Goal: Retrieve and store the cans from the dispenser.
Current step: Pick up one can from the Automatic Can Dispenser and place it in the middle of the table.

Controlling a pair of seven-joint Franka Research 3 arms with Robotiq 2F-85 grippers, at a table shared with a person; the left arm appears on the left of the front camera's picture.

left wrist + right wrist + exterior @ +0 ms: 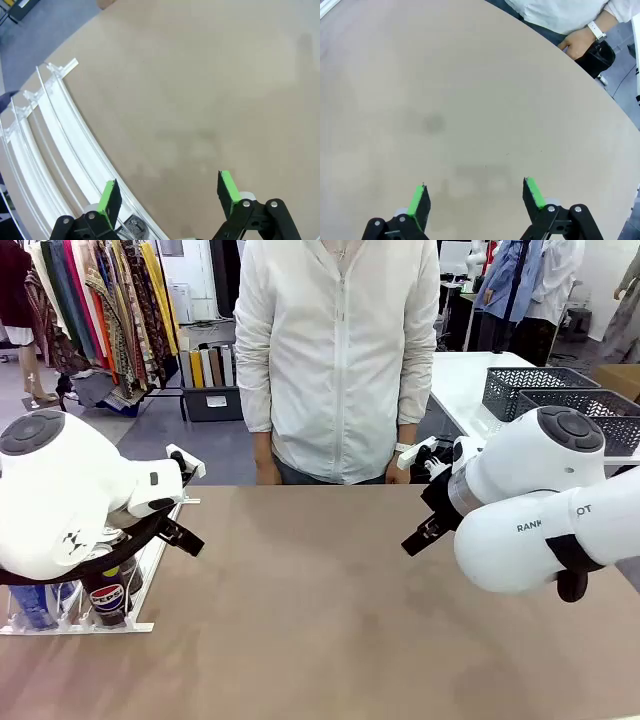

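White wire-and-plastic dispenser (75, 626) at the tabletop's (320, 630) left edge, toward the near corner, half covered by the left arm (60, 490). Upright in its lanes, against the front stop bar: one black Pepsi can (108, 598), and one blue can (34, 606) beside it on the edge side. Three cans countable, with another dark one behind the Pepsi; any further back hidden under the arm, number impossible to tell. Seen from the left wrist, curved white lanes (55, 130) running bare along most of the stretch in view.

Spread wide with nothing between the green pads (108, 201): left gripper (167, 196), over brown tabletop just beside the dispenser's inner rail. Equally wide and holding nothing: right gripper (476, 197), above the tabletop's right side, well apart from the dispenser.

Open brown surface across the middle, from near edge to far edge. One hand (577, 42) of a person, white wristband on it, at the far edge.

Two dark lattice baskets (560, 395) on a separate white table beyond the far right corner; contents not discernible.
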